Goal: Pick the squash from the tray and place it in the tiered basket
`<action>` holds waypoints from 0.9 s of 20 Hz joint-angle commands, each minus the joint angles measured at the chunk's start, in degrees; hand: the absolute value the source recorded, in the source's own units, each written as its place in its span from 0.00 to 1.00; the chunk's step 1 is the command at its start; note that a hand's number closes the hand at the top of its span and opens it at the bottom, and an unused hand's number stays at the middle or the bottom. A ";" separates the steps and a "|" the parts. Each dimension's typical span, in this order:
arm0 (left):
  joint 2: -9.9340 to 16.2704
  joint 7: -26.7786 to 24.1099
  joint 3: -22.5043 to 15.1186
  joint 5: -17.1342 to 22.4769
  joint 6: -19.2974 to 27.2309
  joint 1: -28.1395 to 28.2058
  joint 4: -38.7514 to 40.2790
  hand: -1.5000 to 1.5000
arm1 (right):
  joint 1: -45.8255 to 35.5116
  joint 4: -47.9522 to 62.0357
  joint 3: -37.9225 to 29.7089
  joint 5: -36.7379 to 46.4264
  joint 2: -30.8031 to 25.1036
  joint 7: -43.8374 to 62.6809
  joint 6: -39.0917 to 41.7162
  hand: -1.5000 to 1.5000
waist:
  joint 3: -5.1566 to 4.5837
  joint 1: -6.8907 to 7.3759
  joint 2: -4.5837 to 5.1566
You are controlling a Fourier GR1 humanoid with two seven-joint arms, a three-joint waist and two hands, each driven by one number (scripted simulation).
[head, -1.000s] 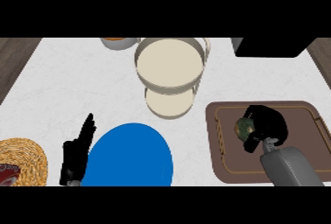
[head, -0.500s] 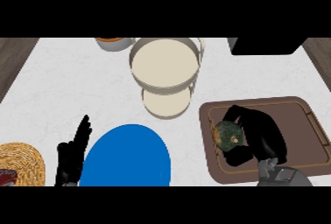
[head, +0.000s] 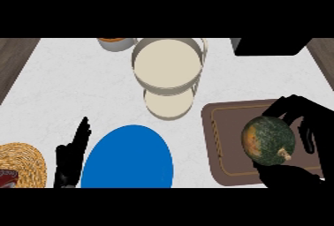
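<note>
One round mottled green squash, orange patch, tan stem

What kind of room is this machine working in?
Most likely a kitchen: a pale marbled counter carries a tiered basket, a blue plate and a brown tray, and the right hand holds a green squash.

Even, bright light falls on the white counter, with no glare. The tiered basket throws only faint shadow (soft-edged), while the black hands read as flat silhouettes.
</note>
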 commanded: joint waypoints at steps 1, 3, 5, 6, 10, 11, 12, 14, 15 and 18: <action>1.12 1.71 1.60 0.62 -1.63 -3.89 2.72 0.50 | -9.57 -8.12 -3.19 -4.42 -0.61 9.81 9.43 1.00 | -0.02 0.37 0.25; -2.38 -2.11 -0.34 -1.11 0.56 -1.82 4.00 0.50 | -13.52 -7.17 -4.69 -5.49 0.66 12.90 11.20 1.00 | -0.01 0.48 0.26; -0.83 2.46 0.04 -1.67 0.09 -3.22 1.65 0.50 | -17.44 -4.56 -4.85 -5.30 1.32 14.26 12.80 1.00 | 0.03 0.63 0.28; -0.04 -0.80 1.08 -0.33 -1.99 -1.85 2.27 0.50 | -22.04 1.66 -4.35 -2.33 2.77 13.13 9.35 1.00 | 0.02 0.94 0.33; -0.25 0.68 0.63 -0.62 -1.65 -0.65 -0.20 0.50 | -30.94 9.37 -6.48 -1.79 3.16 15.32 9.47 1.00 | 0.00 1.23 0.28; -2.08 3.23 -1.22 -2.81 1.38 -1.28 -2.63 0.50 | -31.35 11.43 -7.86 -2.50 3.32 14.22 8.95 1.00 | 0.03 1.21 0.28; -1.92 -1.91 1.01 -0.95 -1.13 -2.84 5.22 0.50 | -31.90 13.25 -7.85 -2.30 4.12 13.29 7.77 1.00 | 0.00 0.96 0.41; -1.46 -0.91 1.05 -0.77 -1.31 -1.63 2.28 0.50 | -32.55 15.94 -5.72 1.20 5.57 13.67 5.87 1.00 | 0.02 1.09 0.37; -1.07 0.09 -0.14 -1.23 -1.75 0.01 -0.34 0.50 | -36.82 20.97 -8.45 1.40 4.46 12.11 5.18 1.00 | 0.03 1.44 0.39; -1.57 2.34 -0.57 -2.88 -0.28 -1.41 -0.83 0.50 | -39.19 25.76 -9.14 0.86 6.00 10.63 4.40 1.00 | 0.05 1.26 0.38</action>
